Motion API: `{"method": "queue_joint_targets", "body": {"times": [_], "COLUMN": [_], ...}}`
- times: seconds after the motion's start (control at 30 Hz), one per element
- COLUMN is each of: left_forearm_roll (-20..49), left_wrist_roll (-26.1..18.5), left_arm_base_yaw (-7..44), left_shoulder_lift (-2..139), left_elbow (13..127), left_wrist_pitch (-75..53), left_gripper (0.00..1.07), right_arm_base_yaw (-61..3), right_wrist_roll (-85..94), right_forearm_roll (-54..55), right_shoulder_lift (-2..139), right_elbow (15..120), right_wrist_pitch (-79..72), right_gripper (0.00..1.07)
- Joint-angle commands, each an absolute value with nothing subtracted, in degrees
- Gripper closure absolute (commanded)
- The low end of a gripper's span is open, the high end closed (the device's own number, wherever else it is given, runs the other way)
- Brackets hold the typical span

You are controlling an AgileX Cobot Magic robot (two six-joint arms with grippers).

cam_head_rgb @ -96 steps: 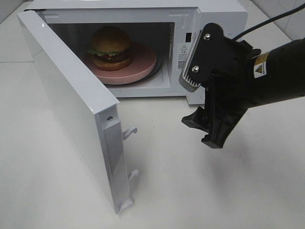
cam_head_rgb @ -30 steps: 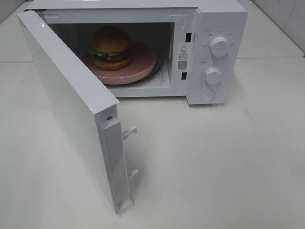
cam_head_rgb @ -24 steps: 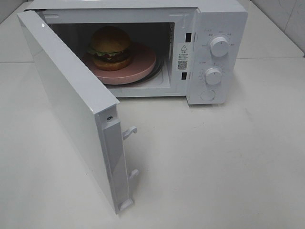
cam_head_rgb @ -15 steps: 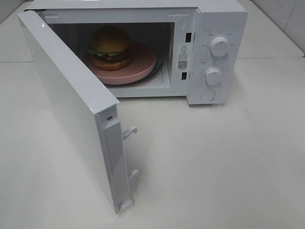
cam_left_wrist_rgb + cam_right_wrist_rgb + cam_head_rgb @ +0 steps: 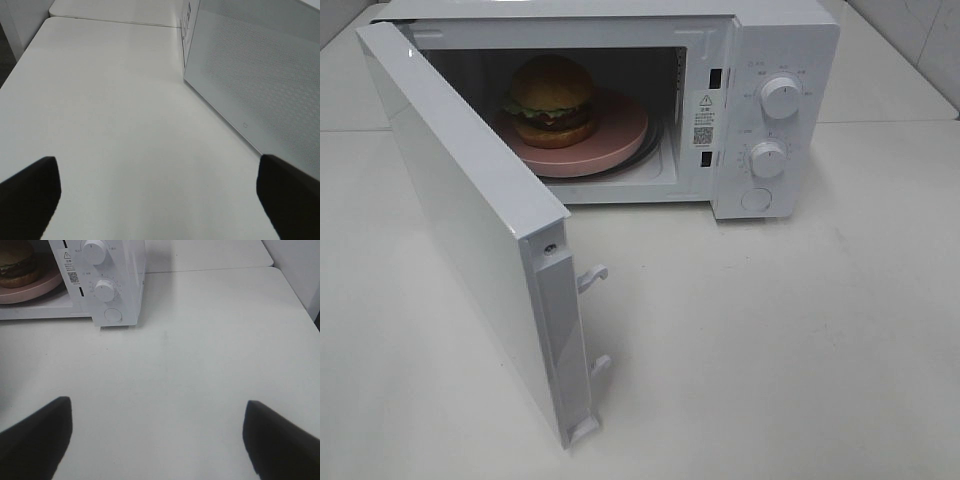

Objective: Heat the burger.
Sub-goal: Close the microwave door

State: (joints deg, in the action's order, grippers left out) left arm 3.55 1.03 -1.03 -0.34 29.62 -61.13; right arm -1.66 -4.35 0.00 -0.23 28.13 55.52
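Observation:
The burger (image 5: 550,97) with its golden-brown bun sits on a pink plate (image 5: 610,145) inside the white microwave (image 5: 775,40), whose door (image 5: 460,215) stands swung wide open to the left. The right wrist view catches the burger (image 5: 17,262) at its edge, beside the microwave's knobs (image 5: 106,289). Neither arm appears in the exterior view. My left gripper (image 5: 160,200) is open over bare table beside the door's outer face (image 5: 260,85). My right gripper (image 5: 157,440) is open over bare table, well short of the microwave front.
The control panel carries two knobs (image 5: 780,97) and a round button (image 5: 756,199). Door latch hooks (image 5: 592,276) jut from the door's free edge. White table (image 5: 770,350) surrounds the microwave; a wall edge (image 5: 295,270) rises at the far right.
The right arm, which hung in front of the control panel about three seconds ago, has left the exterior view. Over the last second nothing in that view has moved.

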Motion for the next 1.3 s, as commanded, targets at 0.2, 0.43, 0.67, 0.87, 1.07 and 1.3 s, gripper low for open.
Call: {"method": "queue_joint_targets", "body": {"times": [0.2,0.43,0.67,0.87,1.07,1.3], "left_forearm_roll": [3.72,3.72,3.72,3.72,3.72,3.72], "left_wrist_roll": [1.03,1.03,1.03,1.03,1.03,1.03], "left_arm_base_yaw": [-0.97,-0.97,-0.97,-0.97,-0.97,-0.97], "left_shoulder_lift": [-0.69,-0.69,-0.69,-0.69,-0.69,-0.69], "left_elbow": [29.62,29.62,29.62,29.62,29.62,29.62], "left_wrist_pitch": [-61.31,-61.31,-61.31,-61.31,-61.31,-61.31], "left_gripper": [0.06,0.06,0.06,0.06,0.06,0.06], "right_arm_base_yaw": [-1.38,-1.38,-1.38,-1.43,-1.43,-1.43], "right_wrist_roll": [-4.81,-4.81,-4.76,-4.76,-4.76,-4.76], "right_forearm_roll": [0.00,0.00,0.00,0.00,0.00,0.00], "right_shoulder_lift": [-1.66,-1.66,-1.66,-1.66,-1.66,-1.66], "right_elbow": [28.02,28.02,28.02,28.02,28.02,28.02], "right_wrist_pitch": [54.95,54.95,54.95,54.95,54.95,54.95], "right_gripper": [0.30,0.51,0.63,0.66,0.66,0.66]}}
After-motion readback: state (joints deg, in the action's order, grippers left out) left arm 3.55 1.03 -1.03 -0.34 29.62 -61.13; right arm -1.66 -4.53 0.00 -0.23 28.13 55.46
